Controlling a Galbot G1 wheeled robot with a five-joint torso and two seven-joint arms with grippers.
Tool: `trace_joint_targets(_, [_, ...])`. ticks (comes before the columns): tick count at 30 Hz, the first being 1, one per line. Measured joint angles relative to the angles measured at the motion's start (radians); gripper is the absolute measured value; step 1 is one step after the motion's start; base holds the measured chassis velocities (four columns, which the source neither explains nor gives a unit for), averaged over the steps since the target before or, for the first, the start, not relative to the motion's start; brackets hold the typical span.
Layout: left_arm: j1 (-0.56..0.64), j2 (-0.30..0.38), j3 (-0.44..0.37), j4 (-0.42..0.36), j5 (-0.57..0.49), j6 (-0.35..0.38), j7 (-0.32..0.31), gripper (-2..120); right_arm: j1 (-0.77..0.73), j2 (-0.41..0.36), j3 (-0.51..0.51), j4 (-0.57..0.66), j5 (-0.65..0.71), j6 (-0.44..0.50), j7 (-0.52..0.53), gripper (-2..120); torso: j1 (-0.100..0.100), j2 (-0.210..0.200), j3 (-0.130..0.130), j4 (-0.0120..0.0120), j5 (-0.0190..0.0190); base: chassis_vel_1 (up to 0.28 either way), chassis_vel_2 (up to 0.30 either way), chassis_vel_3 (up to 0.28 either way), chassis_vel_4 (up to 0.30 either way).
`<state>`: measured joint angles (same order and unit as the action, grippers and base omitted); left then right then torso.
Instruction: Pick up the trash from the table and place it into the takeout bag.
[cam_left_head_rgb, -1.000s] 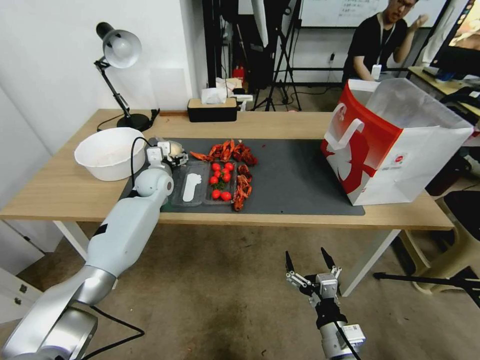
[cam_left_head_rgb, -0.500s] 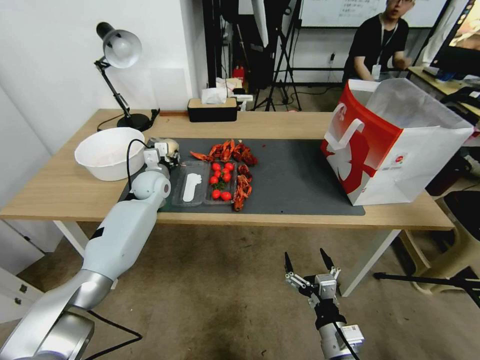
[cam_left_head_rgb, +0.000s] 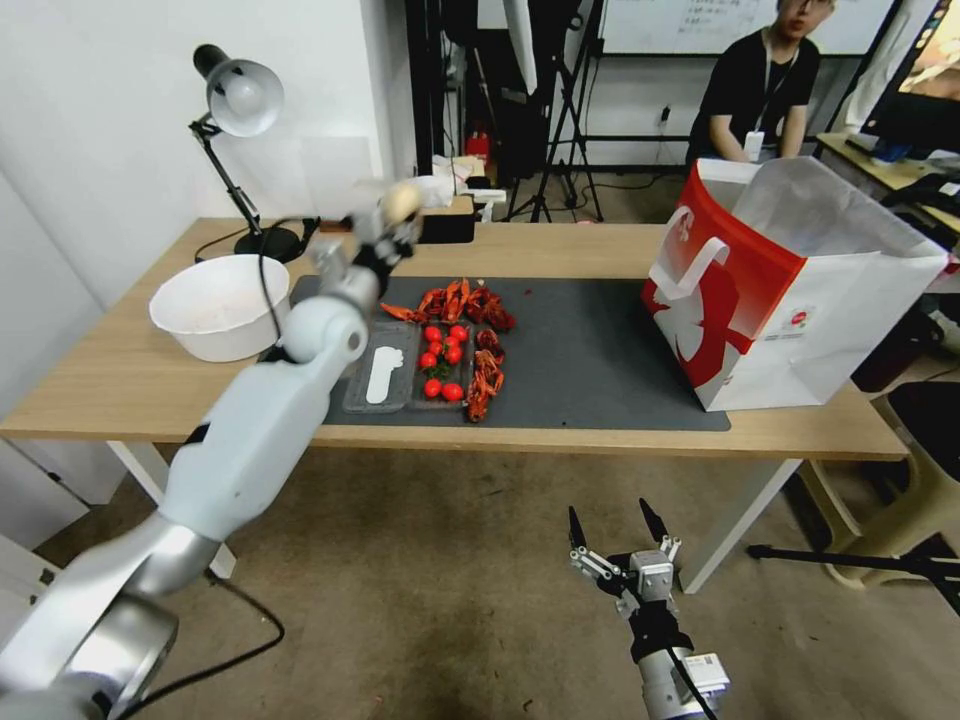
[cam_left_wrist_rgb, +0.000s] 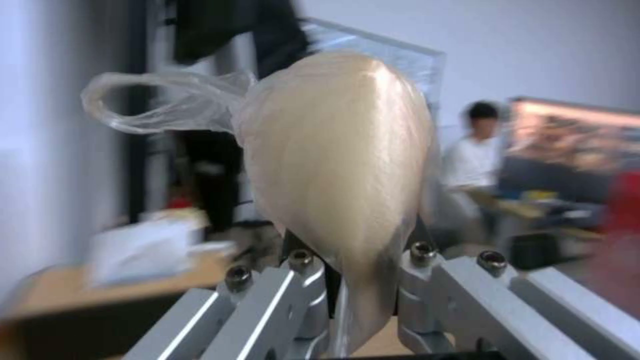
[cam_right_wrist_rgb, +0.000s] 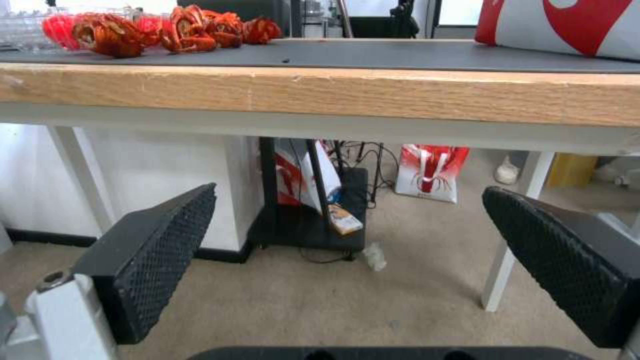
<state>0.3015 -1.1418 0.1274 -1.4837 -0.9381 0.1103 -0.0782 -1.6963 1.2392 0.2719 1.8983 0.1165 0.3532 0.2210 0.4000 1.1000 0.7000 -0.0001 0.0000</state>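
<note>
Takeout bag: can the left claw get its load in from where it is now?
Probably yes. The left claw, shut on the clear bag with pale lump, is raised above the table; the takeout bag stands open-topped to its right, nothing tall between.

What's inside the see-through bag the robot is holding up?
The left gripper is shut on the clear bag. Inside sits one smooth, pale yellow lump filling most of it. What the lump is cannot be told, and its lower end is hidden between the gripper's fingers.
</note>
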Motion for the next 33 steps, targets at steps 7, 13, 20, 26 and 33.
trace_joint_targets(7, [-0.217, -0.048, 0.202, -0.008, -0.089, 0.015, 0.046, 7, 0.002, 0.010, 0.001, -0.003, -0.002, -0.002, 0.000, 100, 0.000, 0.000, 0.000, -0.0001, 0.0003, 0.000, 0.000, 0.000, 0.000])
trace_joint_targets(13, [-0.372, -0.171, 0.365, 0.036, -0.123, 0.046, 0.070, 6, 0.000, 0.019, 0.007, -0.006, -0.003, -0.001, 0.000, 100, 0.000, 0.000, 0.000, 0.0000, 0.0005, 0.000, 0.000, 0.000, 0.000])
trace_joint_targets(20, [-0.402, -0.212, 0.395, 0.061, -0.123, 0.058, 0.073, 6, -0.001, 0.021, 0.009, -0.007, -0.003, 0.000, 0.000, 100, 0.000, 0.000, 0.000, -0.0001, 0.0002, 0.000, 0.000, 0.000, 0.000])
trace_joint_targets(26, [-0.456, -0.300, 0.431, 0.138, -0.111, 0.116, 0.080, 6, -0.002, 0.024, 0.012, -0.010, -0.003, 0.007, 0.000, 100, 0.000, 0.000, 0.000, 0.0002, 0.0004, 0.000, 0.000, 0.000, 0.000])
trace_joint_targets(33, [-0.539, -0.417, 0.522, 0.316, 0.016, 0.123, 0.104, 6, -0.002, 0.025, 0.013, -0.021, -0.003, 0.020, 0.000, 100, 0.000, 0.000, 0.000, 0.0004, 0.0000, 0.000, 0.000, 0.000, 0.000])
